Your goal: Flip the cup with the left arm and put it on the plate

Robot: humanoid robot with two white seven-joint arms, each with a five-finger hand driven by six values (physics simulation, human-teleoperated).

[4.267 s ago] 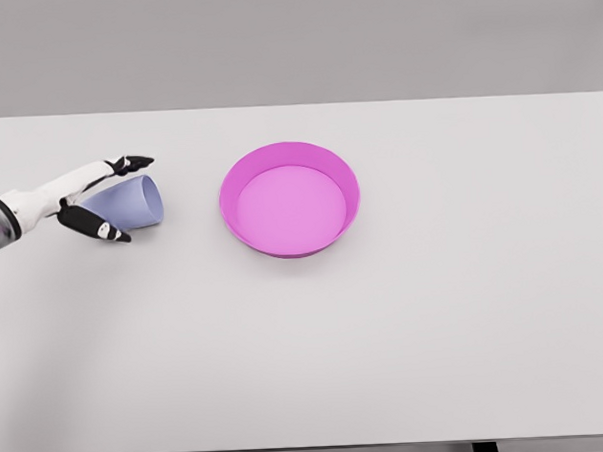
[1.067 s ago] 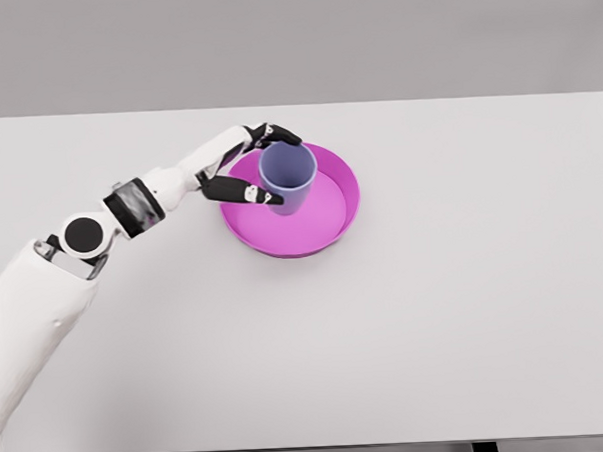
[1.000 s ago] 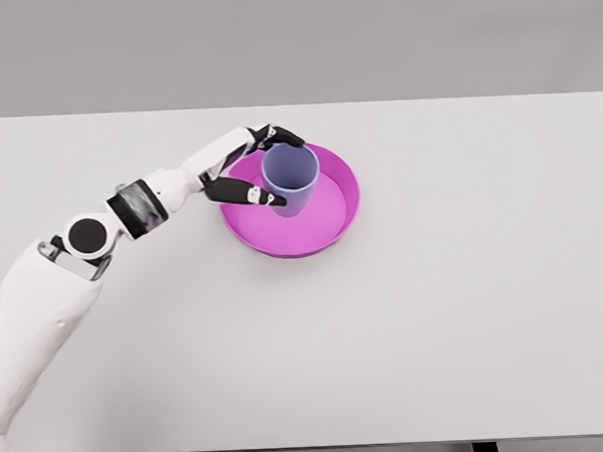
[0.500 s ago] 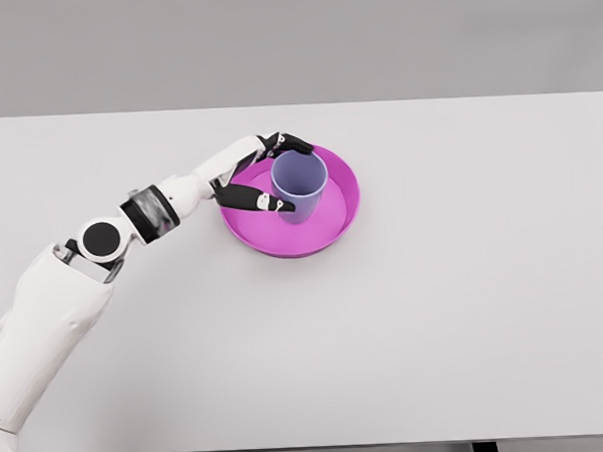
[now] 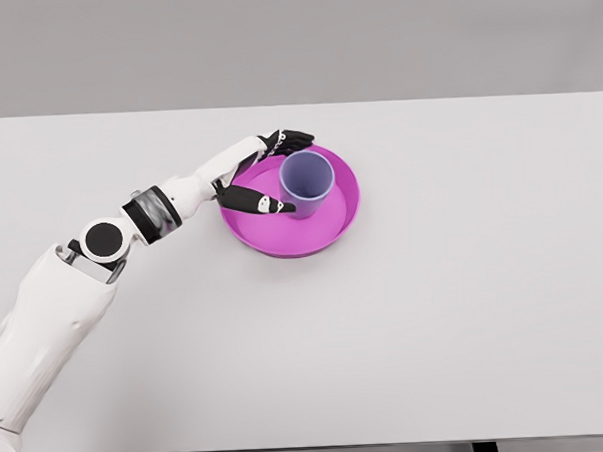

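A white robot arm (image 5: 55, 317) reaches in from the lower left of the head view, its upper segment broad and pale, a round black joint (image 5: 103, 239) at the elbow and a grey band (image 5: 153, 212) on the forearm just beyond it, the whole limb stretched diagonally up and to the right over a pale grey table (image 5: 465, 309). At the end of the arm the left hand (image 5: 257, 173) sits over the left rim of a shallow magenta plate (image 5: 336, 219), its dark fingers (image 5: 290, 138) fanned above and the black-tipped thumb (image 5: 260, 202) pointing across the plate's floor below. Between them stands a lavender cup (image 5: 307, 184), upright with its open mouth facing up, its base on the plate's floor slightly right of the plate's middle. The thumb tip lies just beside the cup's lower left wall and the upper fingers end near its rim; a narrow strip of magenta shows between the cup and the palm, so the fingers look spread and loosened around the cup rather than closed on it, though whether the thumb tip touches the wall cannot be told. To the right of the plate the tabletop runs bare-toned to its far edge, under a plain grey backdrop (image 5: 293, 41).
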